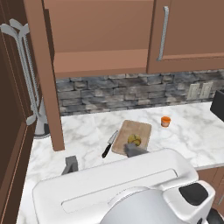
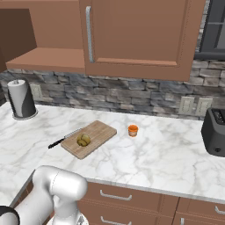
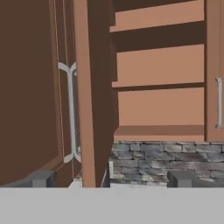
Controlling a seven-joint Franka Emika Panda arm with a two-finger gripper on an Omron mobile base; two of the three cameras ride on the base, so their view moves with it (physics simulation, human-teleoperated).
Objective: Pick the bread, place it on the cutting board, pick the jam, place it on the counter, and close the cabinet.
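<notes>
we see the cabinet (image 3: 159, 105) ahead of our hand (image 3: 109, 179), its left door (image 3: 94, 87) swung out edge-on, fingers spread apart and empty. on the desk (image 2: 167, 154) the board (image 2: 90, 138) carries the bread (image 2: 83, 140), the jam (image 2: 132, 130) just beside; the right base view adds a toaster (image 2: 214, 131).

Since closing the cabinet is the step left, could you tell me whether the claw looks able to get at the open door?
Probably yes. In the hand view the open claw faces the cabinet, with the swung-out door edge-on just ahead. Nothing stands between them.
</notes>
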